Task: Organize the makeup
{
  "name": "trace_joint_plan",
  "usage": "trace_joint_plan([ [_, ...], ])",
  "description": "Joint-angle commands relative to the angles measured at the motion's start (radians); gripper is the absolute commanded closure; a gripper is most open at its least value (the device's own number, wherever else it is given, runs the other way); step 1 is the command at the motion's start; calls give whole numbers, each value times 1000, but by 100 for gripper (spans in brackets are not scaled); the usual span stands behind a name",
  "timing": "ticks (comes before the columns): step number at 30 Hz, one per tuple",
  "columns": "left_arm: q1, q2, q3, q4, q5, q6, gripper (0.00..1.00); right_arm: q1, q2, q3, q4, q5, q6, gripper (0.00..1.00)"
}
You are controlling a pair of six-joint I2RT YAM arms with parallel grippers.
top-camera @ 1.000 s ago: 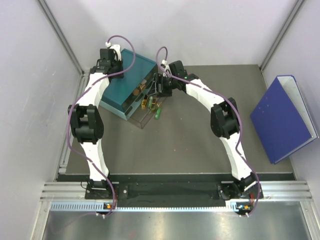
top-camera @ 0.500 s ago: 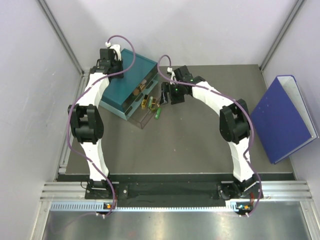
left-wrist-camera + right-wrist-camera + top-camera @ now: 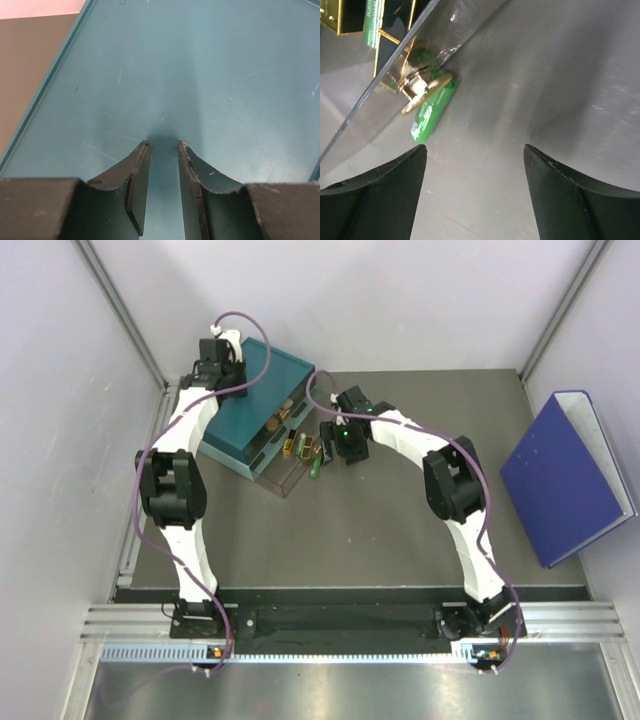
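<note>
The teal drawer box (image 3: 250, 400) has its clear drawer (image 3: 290, 462) pulled out. Several makeup pieces lie in it: gold and black ones (image 3: 292, 447) and tan ones (image 3: 272, 424). A green tube (image 3: 316, 466) lies on the table against the drawer's front wall. The right wrist view shows this tube (image 3: 432, 111) beside a gold piece (image 3: 420, 89). My right gripper (image 3: 328, 443) hangs just right of the drawer, wide open and empty (image 3: 475, 147), with the tube up and left of it. My left gripper (image 3: 223, 375) rests over the box top (image 3: 164, 142), jaws a narrow gap apart, empty.
A big blue binder (image 3: 565, 475) lies at the right edge of the table. Grey walls close the table at the back and both sides. The clear drawer wall (image 3: 395, 55) runs across the upper left of the right wrist view.
My right gripper has drawn back from over the drawer and come down to the right of it, near the green tube. The left arm has not moved.
</note>
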Motion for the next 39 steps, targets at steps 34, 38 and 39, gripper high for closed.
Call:
trace_joint_plan([
  [34, -22, 132, -120, -290, 142, -36, 66, 129, 186, 144, -78, 366, -56, 58],
  [38, -21, 131, -113, -294, 125, -28, 66, 126, 186, 144, -99, 337, -71, 69],
  [39, -21, 128, -110, -296, 124, -28, 66, 123, 182, 142, -110, 337, -71, 68],
])
